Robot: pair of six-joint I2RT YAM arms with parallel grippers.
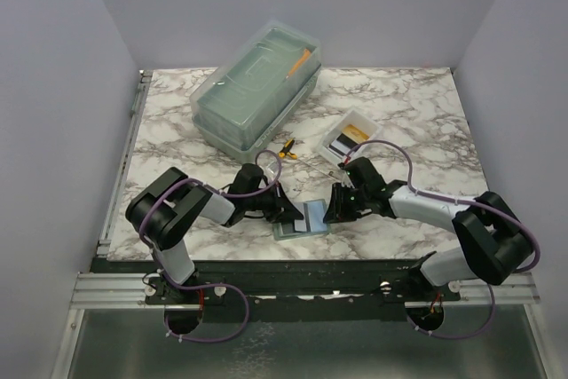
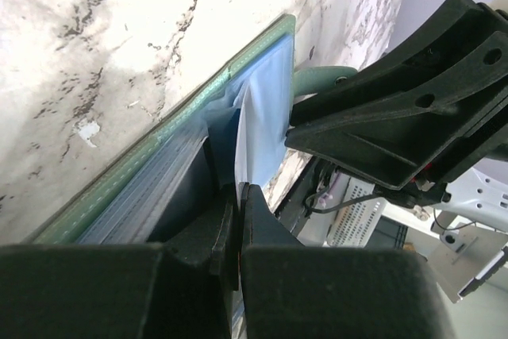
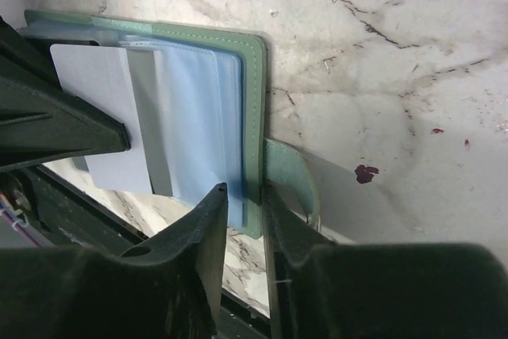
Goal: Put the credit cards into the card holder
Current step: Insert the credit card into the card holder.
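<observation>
- The left fingers (image 2: 260, 232) are pressing tightly together at the 9 o'clock side of the card holder (image 3: 253, 93). They are nipping a pale card with a grey band and holding it over the pockets.
- The card holder is lying open on the bench (image 1: 177, 135) near its 6 o'clock edge, between the two arms. Its green rim is showing around the bluish pockets.
- That pale striped card (image 3: 91, 105) with a grey band is sitting over the holder's pockets, on the side toward the left fingers. I cannot tell whether it is sitting inside a pocket or only being held on top, so I am counting it as partway in at best.
- The right fingers (image 3: 208, 232) are standing a little apart at the holder's 3 o'clock edge. One tip is over the pocket and the other is past the green rim. I cannot tell whether they are squeezing the rim or only steadying it.
- At 1 o'clock from the holder, well apart from it, the white tray (image 1: 357, 114) is holding more credit cards (image 1: 343, 143), with something dark and something gold showing among them.
- By my judgement the task is sitting in its early-to-middle stretch. One card is being worked into the holder, and the tray's cards are waiting to be fetched and slotted in.
</observation>
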